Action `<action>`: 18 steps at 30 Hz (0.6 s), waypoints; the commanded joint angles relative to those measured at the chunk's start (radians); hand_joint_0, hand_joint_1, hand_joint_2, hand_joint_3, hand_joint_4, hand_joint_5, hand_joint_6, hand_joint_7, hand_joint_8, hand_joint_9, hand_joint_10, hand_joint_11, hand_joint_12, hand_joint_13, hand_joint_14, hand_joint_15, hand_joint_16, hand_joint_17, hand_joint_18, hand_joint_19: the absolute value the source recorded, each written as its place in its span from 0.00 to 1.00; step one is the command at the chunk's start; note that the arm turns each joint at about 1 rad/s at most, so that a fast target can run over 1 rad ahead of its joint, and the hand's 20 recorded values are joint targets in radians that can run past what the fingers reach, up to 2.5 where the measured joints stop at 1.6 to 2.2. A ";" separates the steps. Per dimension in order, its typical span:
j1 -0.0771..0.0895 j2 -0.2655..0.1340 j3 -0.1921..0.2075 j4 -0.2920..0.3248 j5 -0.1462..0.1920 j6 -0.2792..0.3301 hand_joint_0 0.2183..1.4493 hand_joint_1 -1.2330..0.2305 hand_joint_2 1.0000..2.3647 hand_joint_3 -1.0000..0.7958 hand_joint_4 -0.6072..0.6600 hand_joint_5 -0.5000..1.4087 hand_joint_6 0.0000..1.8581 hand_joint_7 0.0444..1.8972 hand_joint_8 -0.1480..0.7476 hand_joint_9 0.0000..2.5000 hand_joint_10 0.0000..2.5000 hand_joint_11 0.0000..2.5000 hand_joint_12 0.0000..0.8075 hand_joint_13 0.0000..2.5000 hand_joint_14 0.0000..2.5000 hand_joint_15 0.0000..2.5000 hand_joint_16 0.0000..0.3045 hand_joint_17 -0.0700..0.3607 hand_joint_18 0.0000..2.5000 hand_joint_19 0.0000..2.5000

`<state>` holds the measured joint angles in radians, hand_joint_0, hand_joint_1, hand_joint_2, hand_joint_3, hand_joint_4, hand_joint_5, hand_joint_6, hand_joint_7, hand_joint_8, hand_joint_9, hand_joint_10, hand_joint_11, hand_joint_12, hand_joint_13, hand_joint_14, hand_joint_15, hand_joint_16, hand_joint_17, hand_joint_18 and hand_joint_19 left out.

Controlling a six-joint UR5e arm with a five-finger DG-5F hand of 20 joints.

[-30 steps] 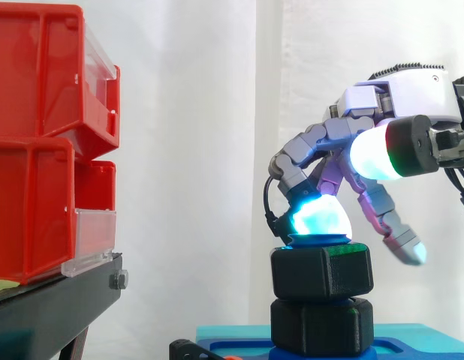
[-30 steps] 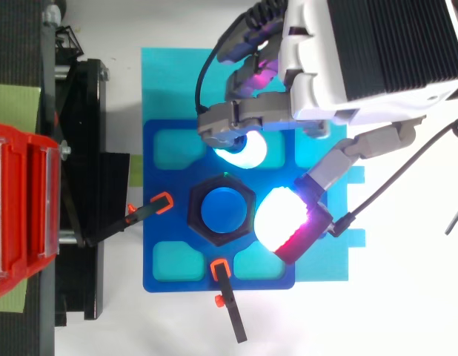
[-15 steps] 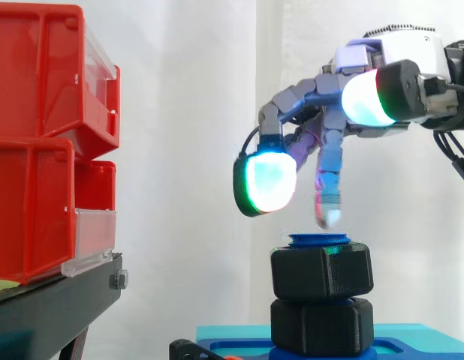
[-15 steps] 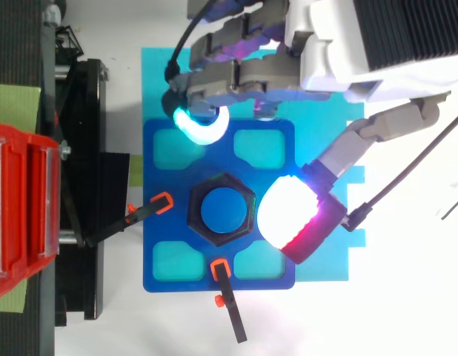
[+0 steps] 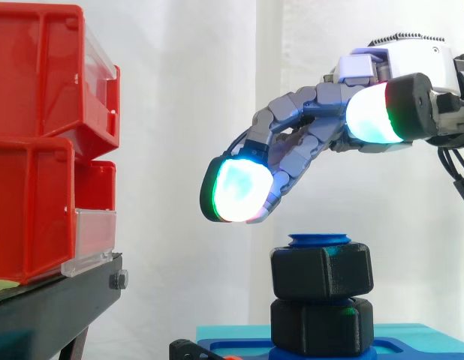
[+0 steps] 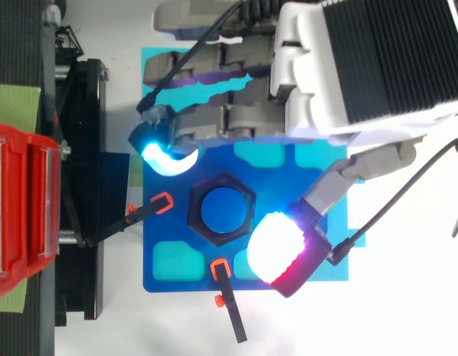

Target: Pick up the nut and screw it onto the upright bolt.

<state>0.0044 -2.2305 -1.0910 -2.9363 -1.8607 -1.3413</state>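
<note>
A black hexagonal nut (image 5: 322, 271) sits near the top of the upright blue bolt (image 5: 320, 240), above a second black nut (image 5: 322, 325). From above, the nut (image 6: 200, 221) rings the blue bolt top (image 6: 222, 210) at the middle of the blue base plate (image 6: 167, 224). My hand (image 5: 333, 127) hovers above and apart from the bolt, fingers stretched out to the left and holding nothing. In the top view the hand (image 6: 251, 119) lies across the plate's far side, with its thumb pad (image 6: 274, 247) glowing white to the right of the nut.
Red bins (image 5: 44, 142) stand stacked on a black stand (image 5: 59, 300) at the left. The blue plate rests on a cyan sheet (image 6: 158, 81). Two orange-tipped black clamps (image 6: 149, 209) (image 6: 227, 297) hold the plate at its left and near edges.
The hand lifted from the bolt's far side, where a fingertip was a second ago, and its fingers straightened out leftward. The nut and bolt stayed still.
</note>
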 commanded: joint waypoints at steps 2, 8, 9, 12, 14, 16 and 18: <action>0.014 0.000 -0.021 0.042 0.005 0.011 0.18 0.66 0.00 0.28 0.61 0.19 0.27 0.34 0.46 0.28 0.00 0.00 0.50 0.12 0.00 0.00 0.21 0.49 0.01 0.00; 0.026 -0.011 -0.021 0.045 0.008 0.013 0.18 0.66 0.00 0.28 0.61 0.19 0.27 0.35 0.46 0.28 0.00 0.00 0.50 0.12 0.00 0.00 0.21 0.49 0.01 0.00; 0.028 -0.012 -0.021 0.046 0.014 0.014 0.18 0.66 0.00 0.28 0.61 0.19 0.27 0.35 0.46 0.28 0.00 0.00 0.50 0.12 0.00 0.00 0.21 0.49 0.01 0.00; 0.031 -0.024 -0.021 0.059 0.015 0.022 0.18 0.66 0.00 0.28 0.61 0.19 0.27 0.35 0.46 0.28 0.00 0.00 0.50 0.13 0.00 0.00 0.21 0.49 0.01 0.00; 0.031 -0.026 -0.021 0.066 0.015 0.028 0.18 0.66 0.00 0.28 0.61 0.19 0.27 0.35 0.46 0.28 0.00 0.00 0.50 0.13 0.00 0.00 0.21 0.49 0.01 0.00; 0.032 -0.024 -0.021 0.068 0.015 0.030 0.18 0.66 0.00 0.28 0.61 0.19 0.27 0.35 0.47 0.28 0.00 0.00 0.50 0.13 0.00 0.00 0.21 0.49 0.02 0.00; 0.032 -0.024 -0.021 0.063 0.015 0.030 0.18 0.66 0.00 0.28 0.61 0.19 0.27 0.36 0.47 0.28 0.00 0.00 0.50 0.13 0.00 0.00 0.21 0.49 0.02 0.01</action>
<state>0.0363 -2.2544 -1.1120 -2.8729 -1.8457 -1.3137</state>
